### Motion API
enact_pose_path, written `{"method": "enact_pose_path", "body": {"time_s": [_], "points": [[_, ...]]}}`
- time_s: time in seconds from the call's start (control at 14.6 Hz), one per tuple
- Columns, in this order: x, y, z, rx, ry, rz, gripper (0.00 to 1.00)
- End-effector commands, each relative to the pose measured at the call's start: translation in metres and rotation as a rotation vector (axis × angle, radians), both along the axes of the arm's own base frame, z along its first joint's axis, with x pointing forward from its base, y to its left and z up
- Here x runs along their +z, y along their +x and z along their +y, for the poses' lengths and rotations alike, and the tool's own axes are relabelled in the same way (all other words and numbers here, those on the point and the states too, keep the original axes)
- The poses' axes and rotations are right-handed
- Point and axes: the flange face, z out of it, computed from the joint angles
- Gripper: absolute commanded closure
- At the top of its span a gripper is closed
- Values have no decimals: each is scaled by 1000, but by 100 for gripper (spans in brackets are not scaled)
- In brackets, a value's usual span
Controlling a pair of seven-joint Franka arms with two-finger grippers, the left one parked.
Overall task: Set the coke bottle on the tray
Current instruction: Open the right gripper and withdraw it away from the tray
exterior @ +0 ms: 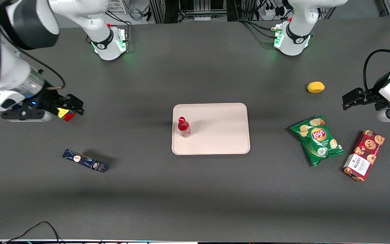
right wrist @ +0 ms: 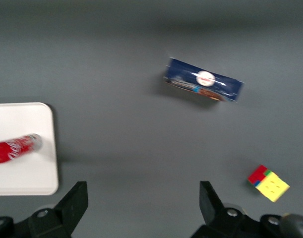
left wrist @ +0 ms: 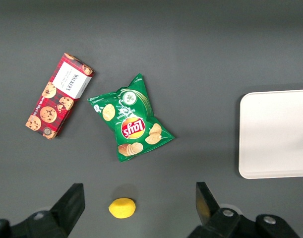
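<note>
While the coke bottle stands upright on the tray, near the tray edge toward the working arm's end, the hand hovers well apart from it above the bench, its fingers spread apart and holding nothing. A multicoloured cube lies just beside the hand. A dark blue box lies nearer to the front camera.

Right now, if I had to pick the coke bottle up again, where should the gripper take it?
Probably from above, fingers closing across the body just under the red cap. The coke bottle stands upright on the tray near its rim, clear all round. The gripper hangs open by the Rubik's cube.
</note>
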Motion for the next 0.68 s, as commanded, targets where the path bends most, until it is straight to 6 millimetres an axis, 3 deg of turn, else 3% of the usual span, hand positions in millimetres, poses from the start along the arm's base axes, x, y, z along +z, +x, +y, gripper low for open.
{"method": "enact_pose_path", "body": {"time_s": [0.0, 0.14, 0.2, 0.61], "points": [[1, -40, -22, 24, -14, -26, 0], [-2, -36, -50, -1, -24, -20, 0], [-2, -35, -55, 12, -24, -20, 0], [-1, -23, -45, 31, -51, -21, 0]]}}
